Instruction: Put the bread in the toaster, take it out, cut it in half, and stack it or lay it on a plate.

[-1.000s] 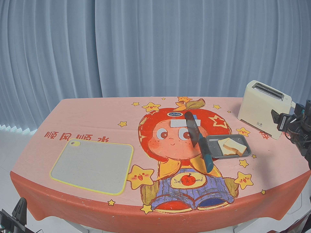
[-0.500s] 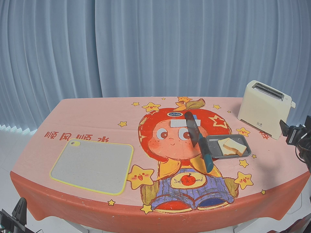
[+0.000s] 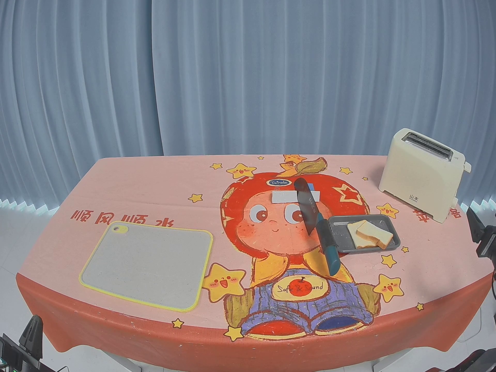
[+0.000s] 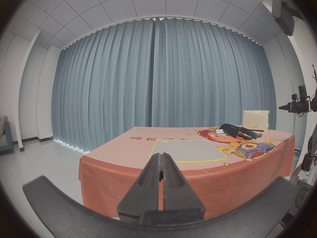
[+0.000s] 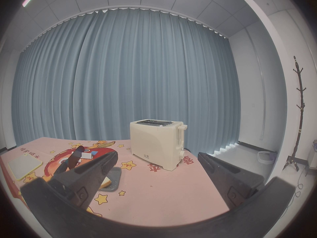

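Off the near left corner of the desk (image 3: 129,192), the left claw (image 4: 161,169) is clenched with nothing between its fingers; on the cloth the grey cutting board (image 3: 147,264) with a yellow rim lies just in front of a row of red characters (image 3: 121,218). In the middle, over the cartoon face (image 3: 268,218), the knife (image 3: 316,223) is propped on edge with its teal handle toward the robot. It is just beside the grey plate (image 3: 338,228), which carries two pieces of bread (image 3: 371,234), one overlapping the other. At the far right stands the cream toaster (image 3: 421,171) with a small dark mark on its side, and the right claw (image 5: 157,157) is released, off the right edge of the desk.
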You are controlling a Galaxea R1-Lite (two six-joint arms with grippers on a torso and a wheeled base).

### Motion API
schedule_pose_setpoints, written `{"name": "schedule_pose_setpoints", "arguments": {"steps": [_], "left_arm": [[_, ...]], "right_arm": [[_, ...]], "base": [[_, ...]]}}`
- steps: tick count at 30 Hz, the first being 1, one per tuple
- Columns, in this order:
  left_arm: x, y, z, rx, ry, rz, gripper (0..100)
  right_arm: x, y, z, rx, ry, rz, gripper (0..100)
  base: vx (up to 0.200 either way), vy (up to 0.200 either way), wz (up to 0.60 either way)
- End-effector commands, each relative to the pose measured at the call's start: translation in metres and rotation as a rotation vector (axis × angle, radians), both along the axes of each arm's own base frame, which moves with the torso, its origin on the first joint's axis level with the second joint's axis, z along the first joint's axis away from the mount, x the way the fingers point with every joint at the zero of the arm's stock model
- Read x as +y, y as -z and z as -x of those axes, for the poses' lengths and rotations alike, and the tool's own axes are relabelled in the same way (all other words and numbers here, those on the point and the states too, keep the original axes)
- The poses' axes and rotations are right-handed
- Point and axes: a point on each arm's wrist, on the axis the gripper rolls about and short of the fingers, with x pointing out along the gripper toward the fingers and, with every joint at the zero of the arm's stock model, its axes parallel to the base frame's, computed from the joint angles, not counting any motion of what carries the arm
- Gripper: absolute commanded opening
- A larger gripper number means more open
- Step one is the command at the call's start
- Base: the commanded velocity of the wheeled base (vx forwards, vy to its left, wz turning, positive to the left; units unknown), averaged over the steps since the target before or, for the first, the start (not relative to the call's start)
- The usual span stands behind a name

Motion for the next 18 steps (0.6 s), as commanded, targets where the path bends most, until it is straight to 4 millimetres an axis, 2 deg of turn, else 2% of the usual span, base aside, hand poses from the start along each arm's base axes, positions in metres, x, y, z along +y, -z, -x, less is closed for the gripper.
{"name": "schedule_pose_setpoints", "arguments": {"steps": [1,5,7,13,18], "left_arm": [[0.000,0.005,-0.001,0.009,-0.001,0.000,0],[0.000,0.005,-0.001,0.009,-0.001,0.000,0],[0.000,0.005,-0.001,0.009,-0.001,0.000,0],[0.000,0.005,-0.001,0.009,-0.001,0.000,0],[0.000,0.005,-0.001,0.009,-0.001,0.000,0]], "right_arm": [[-0.002,-0.004,0.030,-0.076,0.013,0.021,100],[-0.002,-0.003,0.044,-0.081,0.007,0.020,100],[-0.002,0.002,0.059,-0.061,-0.018,0.026,100],[-0.001,0.005,0.086,-0.068,-0.049,0.029,100],[-0.001,0.011,0.100,-0.068,-0.058,0.029,100]], "base": [[0.000,0.000,0.00],[0.000,0.000,0.00],[0.000,0.000,0.00],[0.000,0.000,0.00],[0.000,0.000,0.00]]}}
